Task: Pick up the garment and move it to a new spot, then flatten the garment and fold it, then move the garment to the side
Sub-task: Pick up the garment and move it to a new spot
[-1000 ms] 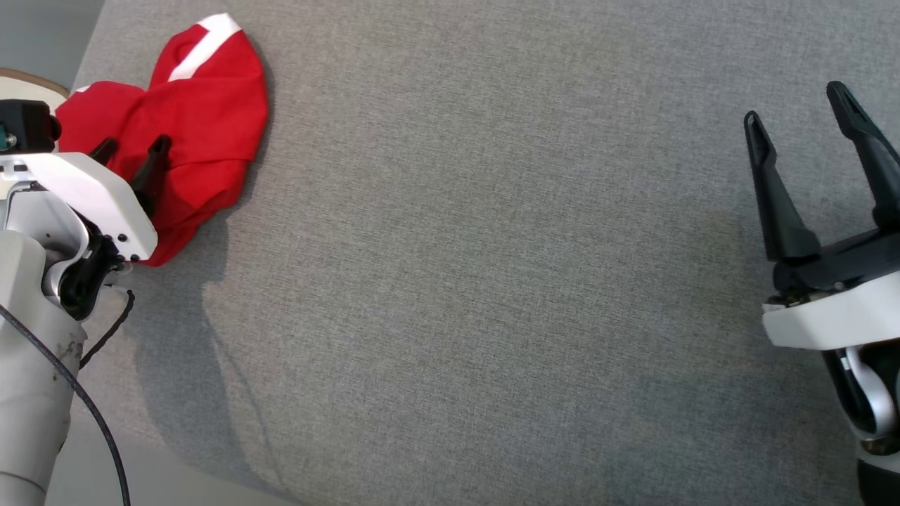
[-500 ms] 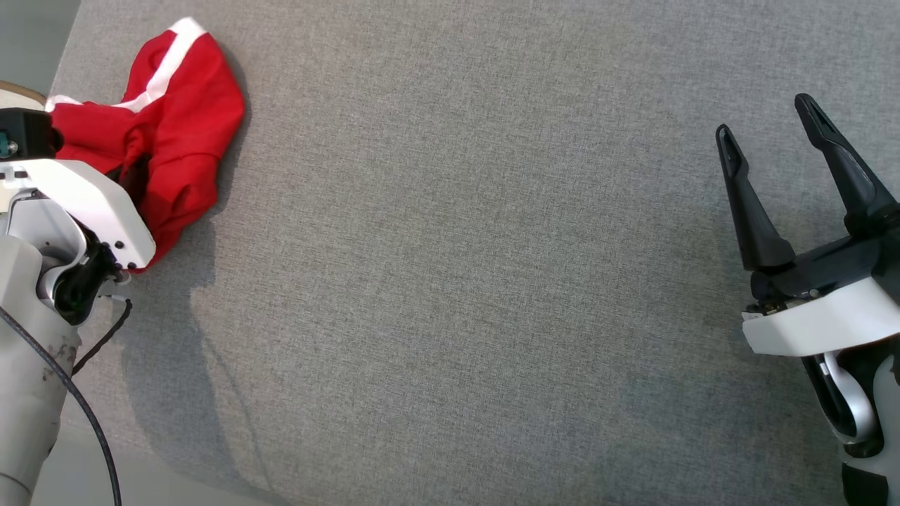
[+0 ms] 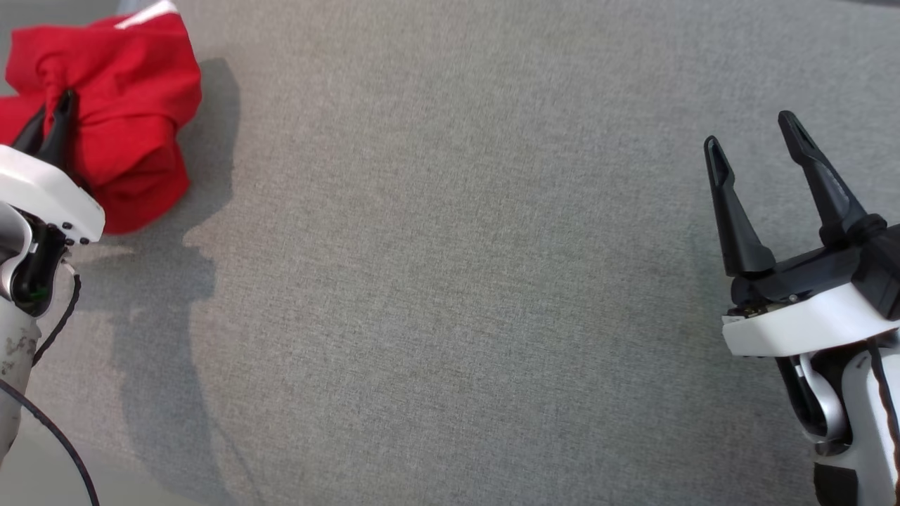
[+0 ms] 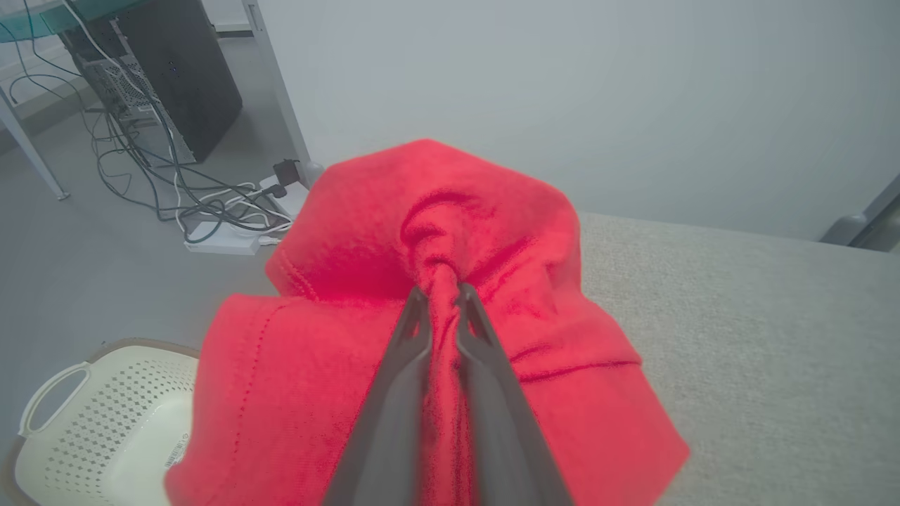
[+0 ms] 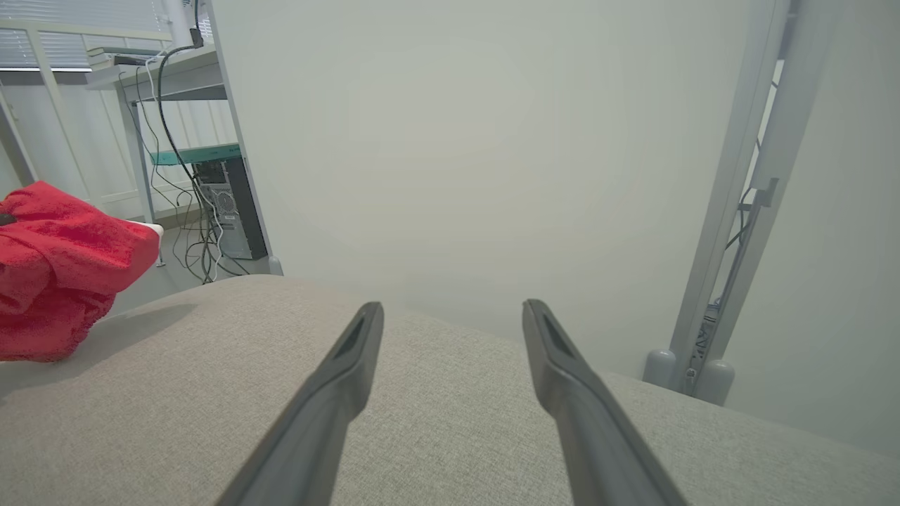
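Observation:
The garment (image 3: 119, 105) is a bunched red cloth with a white stripe, at the far left of the grey surface in the head view. My left gripper (image 3: 53, 112) is shut on a pinched fold of it. In the left wrist view the two dark fingers (image 4: 394, 393) clamp that fold and the garment (image 4: 492, 232) hangs around them, lifted off the surface. My right gripper (image 3: 749, 130) stands open at the right, with nothing between its fingers. The right wrist view shows the garment (image 5: 56, 274) far to the left, above the surface.
The grey padded surface (image 3: 457, 281) spreads across the head view. Past its left edge, on the floor, stands a cream perforated basket (image 4: 91, 414). Beyond it lie cables and a dark computer case (image 4: 176, 70). A metal post (image 5: 738, 211) stands behind the surface on the right.
My left gripper has shut on the garment and raised it, bunching the cloth. The head camera has shifted. The right gripper stays open.

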Tool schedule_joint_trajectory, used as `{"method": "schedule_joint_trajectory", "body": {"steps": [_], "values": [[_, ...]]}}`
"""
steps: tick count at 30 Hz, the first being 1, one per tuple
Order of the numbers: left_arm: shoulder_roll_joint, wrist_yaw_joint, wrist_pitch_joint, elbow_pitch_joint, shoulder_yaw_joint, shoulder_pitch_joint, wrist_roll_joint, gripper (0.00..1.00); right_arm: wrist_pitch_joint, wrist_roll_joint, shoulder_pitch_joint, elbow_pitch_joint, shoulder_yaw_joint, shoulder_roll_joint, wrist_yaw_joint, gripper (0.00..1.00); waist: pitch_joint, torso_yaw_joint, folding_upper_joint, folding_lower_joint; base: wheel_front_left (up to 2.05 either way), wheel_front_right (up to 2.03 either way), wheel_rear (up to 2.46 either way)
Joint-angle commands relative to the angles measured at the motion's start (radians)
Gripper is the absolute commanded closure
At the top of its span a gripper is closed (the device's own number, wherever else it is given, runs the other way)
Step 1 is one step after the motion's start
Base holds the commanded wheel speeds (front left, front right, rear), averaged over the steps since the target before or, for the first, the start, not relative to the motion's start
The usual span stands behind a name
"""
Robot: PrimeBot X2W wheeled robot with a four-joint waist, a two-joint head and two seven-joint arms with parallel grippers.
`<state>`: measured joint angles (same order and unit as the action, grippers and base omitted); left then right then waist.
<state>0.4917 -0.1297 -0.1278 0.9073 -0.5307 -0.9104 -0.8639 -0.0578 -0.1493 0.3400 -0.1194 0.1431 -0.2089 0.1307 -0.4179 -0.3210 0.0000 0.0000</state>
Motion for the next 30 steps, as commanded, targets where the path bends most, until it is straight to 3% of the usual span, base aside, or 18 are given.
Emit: {"method": "schedule_joint_trajectory", "body": {"steps": [1,6,12,23,30], "values": [[0.005,-0.001,-0.011,-0.009,-0.001,-0.011,0.001,1.00,-0.011,-0.006,0.000,0.001,0.000,0.003,0.000,0.00,0.029,0.011,0.0000,0.0000,0.00,0.00,0.00],[0.011,-0.001,-0.098,-0.097,-0.004,0.004,-0.001,1.00,-0.053,-0.017,-0.008,0.049,0.002,0.032,0.000,0.00,0.091,0.036,0.0000,0.0000,0.00,0.00,0.00],[-0.018,0.002,-0.124,-0.241,0.029,0.045,-0.037,1.00,-0.098,-0.028,-0.023,0.093,-0.010,0.060,0.000,0.00,0.157,0.087,0.0000,0.0000,0.00,0.00,0.00],[-0.097,0.113,-0.091,-0.571,-0.060,0.171,0.009,1.00,-0.144,-0.025,-0.038,0.111,-0.059,0.094,0.000,0.00,0.184,0.213,0.0000,0.0000,0.00,0.00,0.00],[-0.167,0.164,-0.075,-0.656,-0.141,0.255,0.028,1.00,-0.162,-0.025,-0.050,0.105,-0.082,0.110,0.000,0.00,0.154,0.321,0.0000,0.0000,0.00,0.00,0.00]]}}
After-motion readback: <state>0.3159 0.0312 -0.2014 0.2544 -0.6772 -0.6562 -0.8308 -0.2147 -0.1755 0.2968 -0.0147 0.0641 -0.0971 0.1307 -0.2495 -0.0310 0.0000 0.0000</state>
